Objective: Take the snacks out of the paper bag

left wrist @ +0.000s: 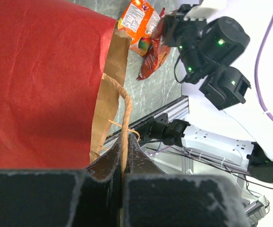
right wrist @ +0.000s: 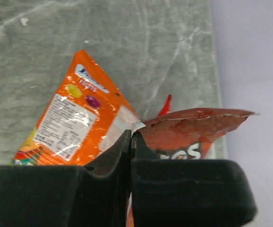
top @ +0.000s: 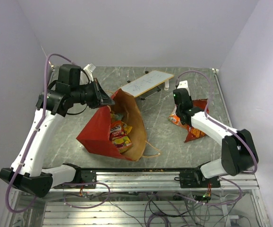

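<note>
At the near edge, both bases sat bolted to the aluminium rail (top: 141, 177). My left arm (top: 32, 137) rose steeply from the near left corner and bent sharply at the elbow high over the left side of the tabletop (top: 160, 132). From there its wrist turned inward toward the middle. The left end effector (left wrist: 123, 142) was clenched on the paper bag (top: 101, 127), its fingers (left wrist: 103, 165) pressed together around the string handle (left wrist: 125, 106) at the brown rim of the mouth. The bag lay on its side just left of centre, red outside facing up and brown inside open toward the right. Several snacks (top: 120, 135) were visible inside it on the lining. My right arm (top: 209, 125) ran low from its base at the near right, forearm reaching leftward and away, wrist pitched down over the right side of the tabletop. The right end effector (right wrist: 130, 137) was fully closed, its tips meeting right at the corner of an orange packet (right wrist: 75, 123); I couldn't tell whether they pinched any foil. A red Doritos bag (right wrist: 193, 127) lay touching that packet, both out on the tabletop and well apart from the paper bag. Farthest off, a white board (top: 148, 82) sat beyond the bag, near the far wall.
</note>
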